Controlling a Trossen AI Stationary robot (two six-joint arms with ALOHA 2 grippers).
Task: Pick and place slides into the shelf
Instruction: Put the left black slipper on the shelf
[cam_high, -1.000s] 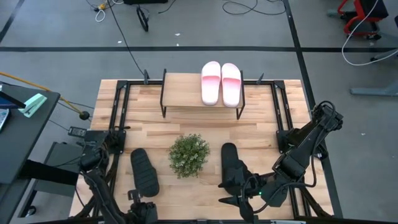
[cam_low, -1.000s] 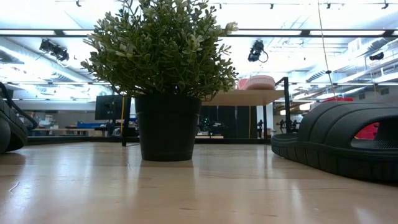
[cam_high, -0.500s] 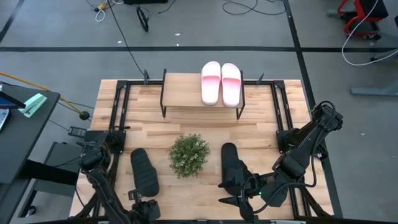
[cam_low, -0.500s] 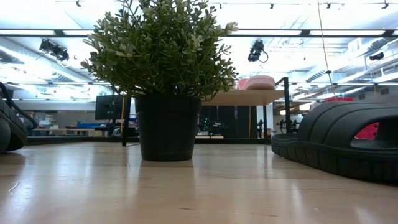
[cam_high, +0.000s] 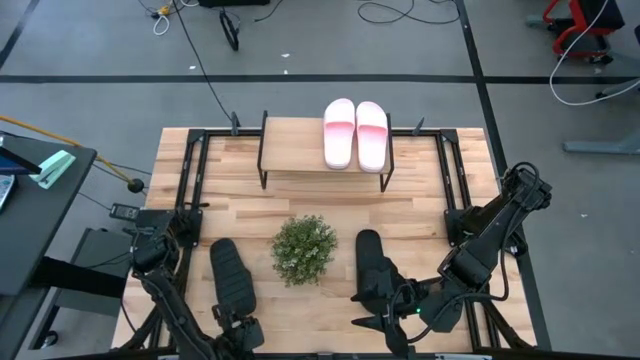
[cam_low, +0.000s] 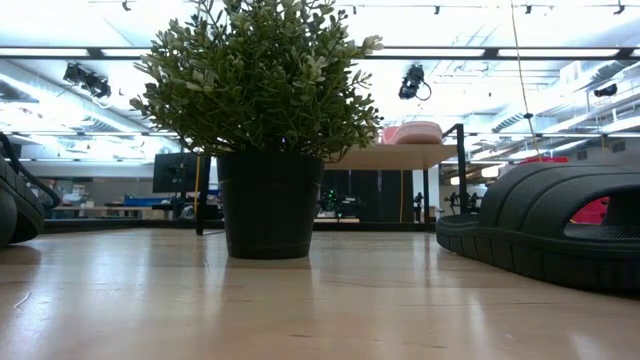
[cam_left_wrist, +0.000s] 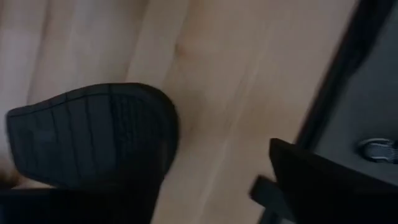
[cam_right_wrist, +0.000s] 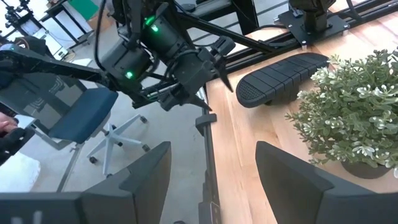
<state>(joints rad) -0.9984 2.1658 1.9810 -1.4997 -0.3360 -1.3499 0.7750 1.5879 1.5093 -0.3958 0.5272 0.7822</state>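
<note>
**Risk of a fumbled pick and a clipped plant**

At the tabletop's near-left corner: left gripper (cam_high: 238, 328), right at the near end of the left black slide (cam_high: 231, 276). Opening, not clenched; no sure grasp visible. Likely to slip off the rounded sole edge if closed too shallow, or to shove the slide instead of lifting it.

Mid-tabletop, between both black slides: potted plant (cam_high: 303, 248). Could be knocked over by a low carry towards the shelf (cam_high: 295, 150) at the far edge.

Near-right: right black slide (cam_high: 372, 262), flat on the wood. High above its near end, right gripper (cam_high: 368, 308), spread wide and empty.

On the shelf's right half: pink-and-white pair (cam_high: 355, 134). Only the left half free; could be nudged off by a careless placement.
</note>
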